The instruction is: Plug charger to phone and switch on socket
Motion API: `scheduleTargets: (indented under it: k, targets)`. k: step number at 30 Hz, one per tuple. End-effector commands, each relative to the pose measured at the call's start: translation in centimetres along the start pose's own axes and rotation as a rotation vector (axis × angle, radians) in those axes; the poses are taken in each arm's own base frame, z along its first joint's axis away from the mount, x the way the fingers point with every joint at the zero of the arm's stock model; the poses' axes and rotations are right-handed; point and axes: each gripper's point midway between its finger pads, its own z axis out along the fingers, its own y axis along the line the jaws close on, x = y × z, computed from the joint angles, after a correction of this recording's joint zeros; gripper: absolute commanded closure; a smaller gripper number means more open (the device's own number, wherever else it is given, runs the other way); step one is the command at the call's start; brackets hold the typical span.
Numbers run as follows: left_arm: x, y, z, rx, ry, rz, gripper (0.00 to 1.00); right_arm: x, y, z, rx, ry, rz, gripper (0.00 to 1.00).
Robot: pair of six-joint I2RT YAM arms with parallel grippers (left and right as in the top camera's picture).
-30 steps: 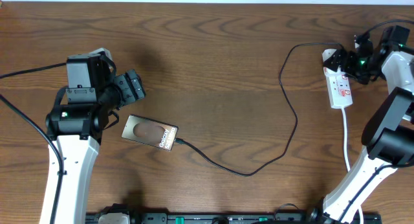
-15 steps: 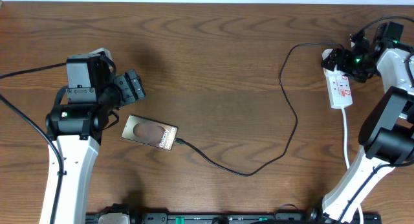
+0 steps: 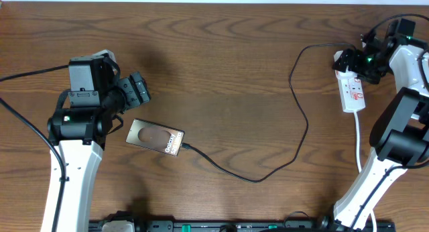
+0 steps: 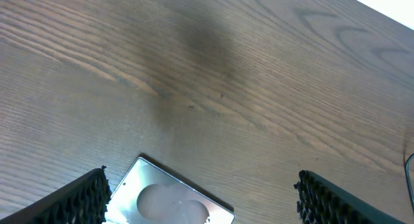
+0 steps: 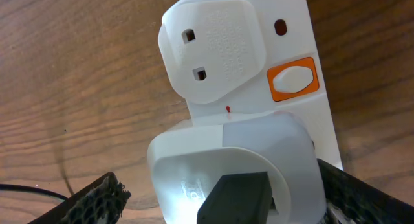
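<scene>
Your right gripper (image 3: 355,60) hovers, jaws wide, over the plug end of the socket (image 3: 353,92) to reach its orange switch (image 5: 294,78), while the phone (image 3: 155,137) lies just beside your wide-open left gripper (image 3: 138,90), the charger (image 3: 295,91) apparently already seated in it.

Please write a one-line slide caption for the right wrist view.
Open right hand over the white socket, its plugged adapter and orange switch.

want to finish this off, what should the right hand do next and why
Probably lower the open right hand onto the power strip's orange switch: the black cable already appears plugged into the phone, and the hand hovers over the strip.
</scene>
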Motion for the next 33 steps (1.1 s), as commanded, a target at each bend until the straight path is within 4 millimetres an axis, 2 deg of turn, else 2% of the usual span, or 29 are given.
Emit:
scheduleTargets:
  k: [1, 14, 22, 33]
  targets:
    - [-0.3, 0.0, -0.2, -0.009, -0.011, 0.016, 0.10, 0.1, 2.1, 0.4, -0.080, 0.019, -0.020, 0.12]
    - [-0.3, 0.0, -0.2, -0.009, -0.010, 0.016, 0.10, -1.1, 2.3, -1.3, -0.076, 0.000, -0.027, 0.12]
    - [-0.3, 0.0, -0.2, -0.009, -0.011, 0.016, 0.10, -0.9, 1.6, -1.3, -0.033, 0.009, -0.030, 0.12]
    - [-0.3, 0.0, -0.2, -0.009, -0.010, 0.016, 0.10, -0.5, 1.6, -1.3, -0.034, 0.024, -0.038, 0.12]
